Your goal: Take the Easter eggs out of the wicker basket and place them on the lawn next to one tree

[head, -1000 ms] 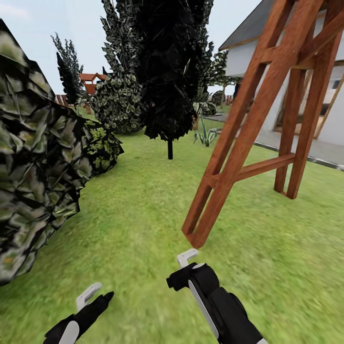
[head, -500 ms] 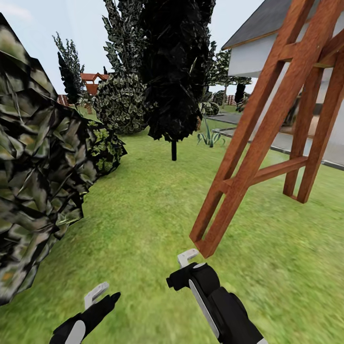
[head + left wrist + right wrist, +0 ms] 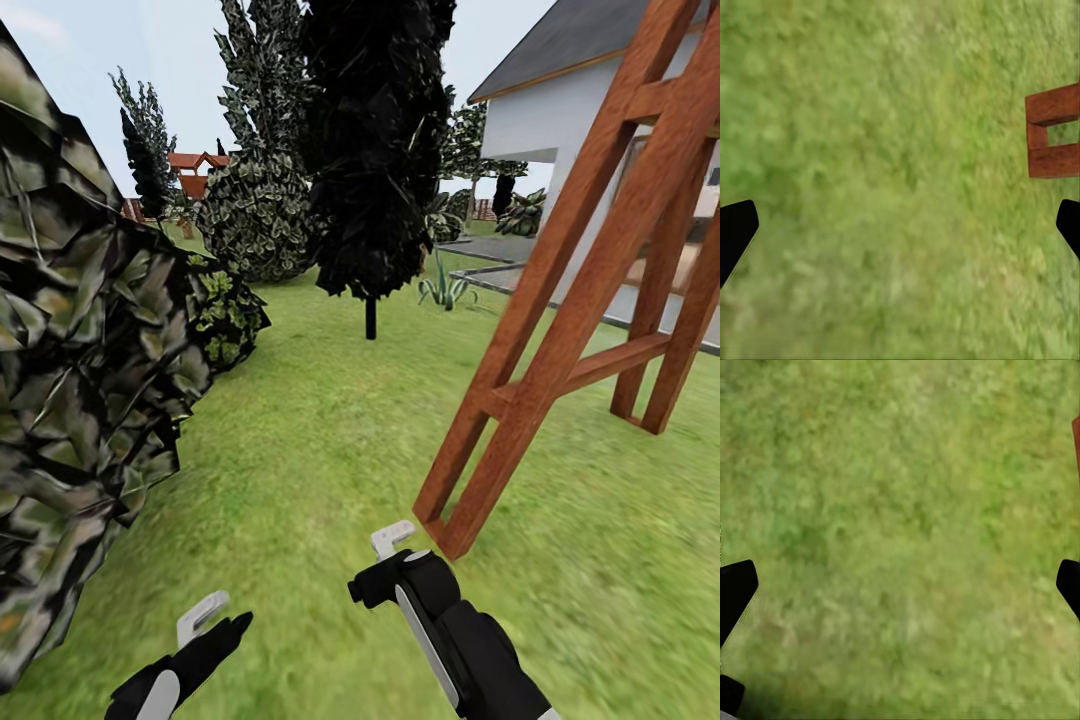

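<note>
The Easter eggs and the wicker basket are out of view. Mottled green lawn (image 3: 300,450) stretches ahead of me. Low at the front of the head view, my left gripper (image 3: 203,618) and right gripper (image 3: 392,540) both hang over bare grass. In the left wrist view the left gripper (image 3: 900,232) has its dark fingers far apart, open, with nothing between them. The right gripper (image 3: 900,592) is open in the same way above grass.
A tall red-brown wooden frame (image 3: 560,300) stands on the grass close at the right; its foot (image 3: 1054,139) appears in the left wrist view. A big leafy bush (image 3: 80,350) crowds the left. A slim dark conifer (image 3: 370,150) and a white house (image 3: 560,110) lie ahead.
The whole head view has shifted: the camera moves forward, so the wooden frame slides right and the bush looms larger. Both arms hold nearly the same pose, grippers still open.
</note>
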Motion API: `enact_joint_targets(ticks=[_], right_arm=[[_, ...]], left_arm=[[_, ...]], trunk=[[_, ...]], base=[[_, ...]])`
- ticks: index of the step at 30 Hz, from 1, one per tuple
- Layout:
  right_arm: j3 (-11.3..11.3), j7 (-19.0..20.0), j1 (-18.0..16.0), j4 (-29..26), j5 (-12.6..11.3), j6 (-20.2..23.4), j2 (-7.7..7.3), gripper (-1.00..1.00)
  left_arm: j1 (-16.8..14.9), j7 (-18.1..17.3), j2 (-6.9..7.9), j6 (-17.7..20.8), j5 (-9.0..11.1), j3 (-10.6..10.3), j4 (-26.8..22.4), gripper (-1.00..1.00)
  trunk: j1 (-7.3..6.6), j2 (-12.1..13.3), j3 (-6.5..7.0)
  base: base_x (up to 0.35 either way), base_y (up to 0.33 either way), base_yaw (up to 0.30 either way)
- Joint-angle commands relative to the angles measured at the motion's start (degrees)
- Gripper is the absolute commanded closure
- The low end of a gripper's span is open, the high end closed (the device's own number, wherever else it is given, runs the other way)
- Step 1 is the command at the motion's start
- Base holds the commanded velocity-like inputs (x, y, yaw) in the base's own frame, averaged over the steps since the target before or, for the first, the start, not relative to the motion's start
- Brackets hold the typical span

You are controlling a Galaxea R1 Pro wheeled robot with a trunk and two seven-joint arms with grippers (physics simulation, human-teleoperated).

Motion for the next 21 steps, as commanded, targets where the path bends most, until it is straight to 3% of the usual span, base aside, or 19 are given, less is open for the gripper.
enact_joint_targets(ticks=[1, 21], right_arm=[[0.0, 0.0, 0.0, -0.1, 0.0, 0.3, 0.01, -1.00], [-0.1, 0.0, 0.0, -0.8, 0.0, 0.3, -0.16, -1.00]], left_arm=[[0.0, 0.4, -0.02, 0.3, 0.6, 0.0, -0.1, -1.00], [0.0, 0.3, -0.02, 0.3, 0.6, -0.1, -0.1, -1.00]], trunk=[[0.03, 0.0, -0.06], [0.03, 0.0, -0.06]], base=[[0.251, 0.198, 0.000], [0.268, 0.169, 0.000]])
